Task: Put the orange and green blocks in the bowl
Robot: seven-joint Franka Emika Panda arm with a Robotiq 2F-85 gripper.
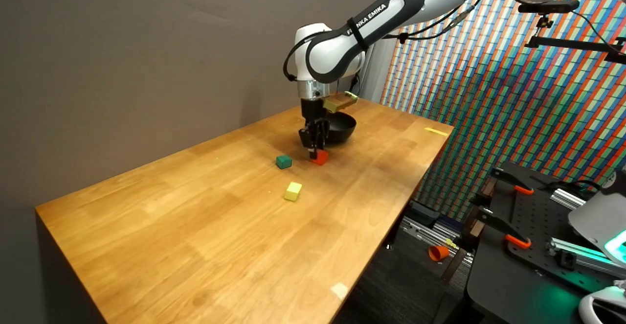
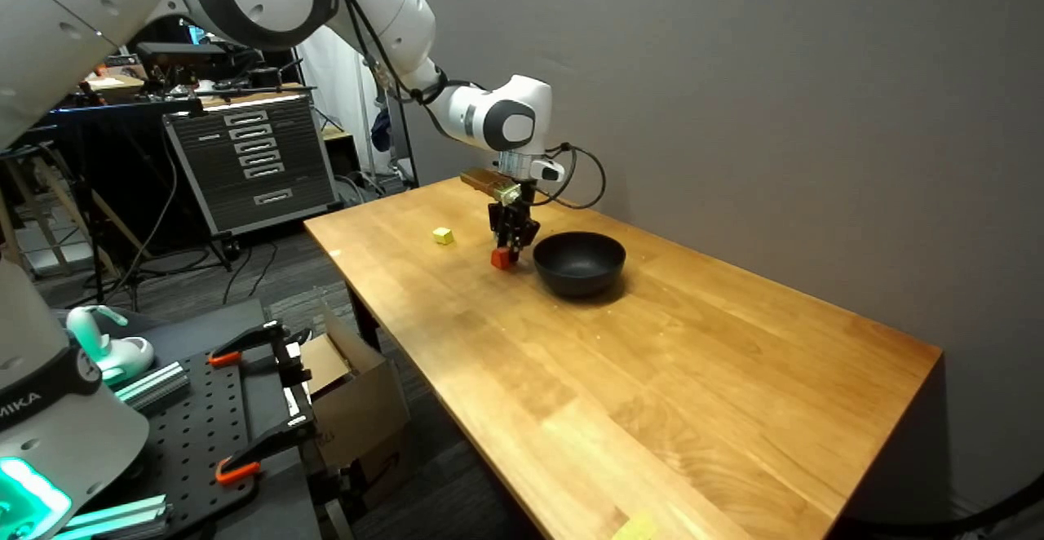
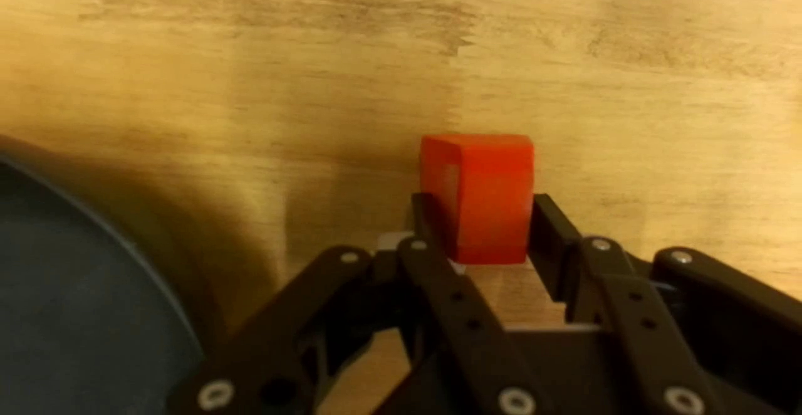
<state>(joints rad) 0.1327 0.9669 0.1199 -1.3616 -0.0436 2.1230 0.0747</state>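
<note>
The red-orange block (image 1: 321, 157) is between the fingers of my gripper (image 3: 479, 220), with a finger against each side in the wrist view. The block also shows in an exterior view (image 2: 500, 258) and in the wrist view (image 3: 495, 199). It is at or very near the table top; I cannot tell if it touches. The green block (image 1: 283, 161) lies on the table a short way from the gripper; it is hidden in the other views. The black bowl (image 2: 577, 279) stands upright close beside the gripper; it also shows in the wrist view (image 3: 88, 289) at the left.
A pale yellow cube (image 1: 293, 192) lies on the wooden table (image 1: 195, 226), also visible in an exterior view (image 2: 443, 236). A grey wall (image 2: 775, 157) runs along one long side of the table. Yellow tape (image 1: 436, 131) marks the table near an edge.
</note>
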